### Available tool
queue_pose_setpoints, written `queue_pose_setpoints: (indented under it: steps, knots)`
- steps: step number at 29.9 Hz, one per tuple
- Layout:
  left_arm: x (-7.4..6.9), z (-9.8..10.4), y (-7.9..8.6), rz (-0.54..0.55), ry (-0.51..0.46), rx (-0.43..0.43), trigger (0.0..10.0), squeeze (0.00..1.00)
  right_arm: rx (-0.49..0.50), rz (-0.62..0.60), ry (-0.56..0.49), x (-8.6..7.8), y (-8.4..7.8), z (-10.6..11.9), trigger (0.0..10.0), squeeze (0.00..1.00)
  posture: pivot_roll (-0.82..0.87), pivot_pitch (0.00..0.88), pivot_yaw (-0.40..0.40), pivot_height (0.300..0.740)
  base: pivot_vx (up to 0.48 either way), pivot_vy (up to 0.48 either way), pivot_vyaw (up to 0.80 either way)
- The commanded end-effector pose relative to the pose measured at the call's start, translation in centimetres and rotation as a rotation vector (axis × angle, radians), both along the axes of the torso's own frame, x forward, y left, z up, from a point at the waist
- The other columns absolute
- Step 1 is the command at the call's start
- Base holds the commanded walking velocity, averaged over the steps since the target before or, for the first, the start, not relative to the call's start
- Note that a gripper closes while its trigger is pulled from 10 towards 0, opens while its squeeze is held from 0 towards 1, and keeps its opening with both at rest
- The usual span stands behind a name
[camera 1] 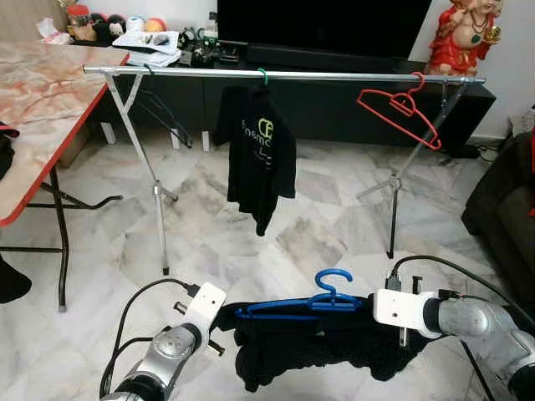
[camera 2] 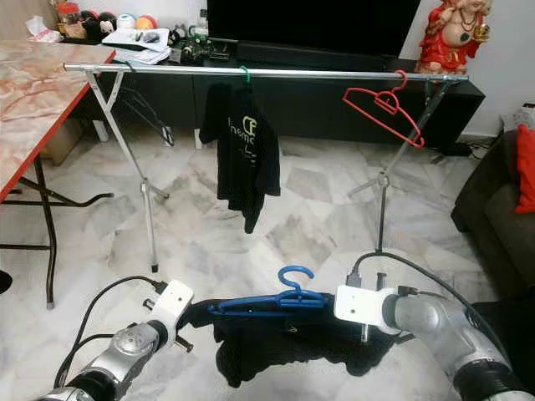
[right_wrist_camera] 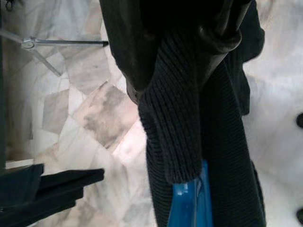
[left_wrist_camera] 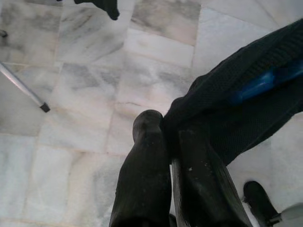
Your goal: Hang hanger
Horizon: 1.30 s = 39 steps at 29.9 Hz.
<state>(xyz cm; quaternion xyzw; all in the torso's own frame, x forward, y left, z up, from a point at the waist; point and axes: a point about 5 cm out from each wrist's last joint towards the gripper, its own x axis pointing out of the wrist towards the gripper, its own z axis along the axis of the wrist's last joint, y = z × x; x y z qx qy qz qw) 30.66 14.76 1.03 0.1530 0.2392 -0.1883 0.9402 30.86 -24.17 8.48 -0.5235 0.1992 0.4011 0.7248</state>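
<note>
Low, blue hanger (camera 1: 301, 304), black garment (camera 1: 318, 347) draped

My black garment (camera 1: 318, 347) covers part of the blue hanger (camera 1: 322, 305) and my 2 grippers' fingertips in the eye views; the table (camera 1: 42, 109) is cut off at the edge

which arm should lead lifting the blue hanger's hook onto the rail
Right, probably. The right end effector grips the black garment right beside the blue hanger hook; the left end effector pinches the far shoulder end. The open stretch of rail lies ahead-right.
</note>
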Motion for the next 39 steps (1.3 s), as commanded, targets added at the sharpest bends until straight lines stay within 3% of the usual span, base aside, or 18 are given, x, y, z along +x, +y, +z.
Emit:
queue_pose_setpoints:
  steps: [1,4,8,9,13,14,16,20,24,25,26,29,33,39]
  knots:
    - [-0.5,-0.6,2.3,0.06,0.042,0.031,0.0,0.0,-0.085,-0.058,0.002,-0.3,-2.2,0.1,0.0,0.0,-0.05,0.106,-0.067,0.74,0.0,0.0,0.0]
    - [0.0,0.0,2.5,0.061,0.032,0.009,0.0,0.0,-0.152,-0.02,0.014,-0.8,-2.2,-0.7,0.0,0.0,-0.05,0.108,-0.067,0.74,0.0,0.0,0.0]
    - [0.3,0.5,2.7,0.062,0.032,-0.018,0.0,0.0,-0.16,-0.008,0.014,-1.0,-1.9,-1.2,0.0,0.0,-0.05,0.11,-0.067,0.74,0.0,0.0,0.0]
    - [0.6,0.8,2.5,0.053,0.04,-0.076,0.0,0.0,-0.147,-0.007,0.014,-1.1,-1.4,-1.5,0.0,0.0,-0.05,0.112,-0.068,0.74,0.0,0.0,0.0]
    - [1.2,1.8,2.2,0.023,0.027,-0.156,0.0,0.0,-0.148,0.003,0.025,-1.4,-0.5,-2.5,0.0,0.0,-0.05,0.112,-0.069,0.74,0.0,0.0,0.0]
    - [1.5,2.5,1.9,-0.006,0.016,-0.22,0.0,0.0,-0.114,-0.034,0.015,-1.2,0.1,-2.9,0.0,0.0,-0.05,0.114,-0.07,0.74,0.0,0.0,0.0]
    - [1.8,3.3,1.5,-0.049,-0.002,-0.27,0.0,0.0,-0.088,-0.08,-0.007,-0.8,0.6,-3.2,0.0,0.0,-0.04,0.116,-0.069,0.74,0.0,0.0,0.0]
    - [2.2,4.2,1.2,-0.091,-0.017,-0.31,0.0,0.0,-0.081,-0.104,-0.011,-0.7,1.2,-3.7,0.0,0.0,-0.03,0.116,-0.069,0.74,0.0,0.0,0.0]
    - [1.9,5.4,0.0,-0.257,-0.021,-0.367,0.0,0.0,0.019,-0.229,-0.075,0.3,2.3,-3.6,0.0,0.0,-0.03,0.115,-0.07,0.74,0.0,0.0,0.0]
    - [1.6,5.7,-0.3,-0.318,-0.013,-0.364,0.0,0.0,0.113,-0.3,-0.083,0.8,2.8,-3.3,0.0,0.0,-0.03,0.117,-0.07,0.74,0.0,0.0,0.0]
    - [1.6,5.7,-0.3,-0.318,-0.013,-0.364,0.0,0.0,0.113,-0.3,-0.083,0.8,2.8,-3.3,0.0,0.0,-0.03,0.117,-0.07,0.74,0.0,0.0,0.0]
    - [0.3,5.4,-1.0,-0.463,0.054,-0.345,0.0,0.0,0.308,-0.352,-0.076,1.3,4.1,-2.6,0.0,0.0,-0.03,0.115,-0.069,0.74,0.0,0.0,0.0]
    - [-0.8,4.9,-1.6,-0.547,0.1,-0.34,0.0,0.0,0.422,-0.385,-0.057,1.6,4.8,-2.1,0.0,0.0,-0.03,0.117,-0.067,0.74,0.0,0.0,0.0]
    - [-1.3,6.7,-3.0,-0.612,0.065,-0.426,0.1,0.0,0.413,-0.356,0.025,1.0,5.6,-3.0,0.0,0.0,-0.03,0.118,-0.07,0.74,0.0,0.0,0.0]
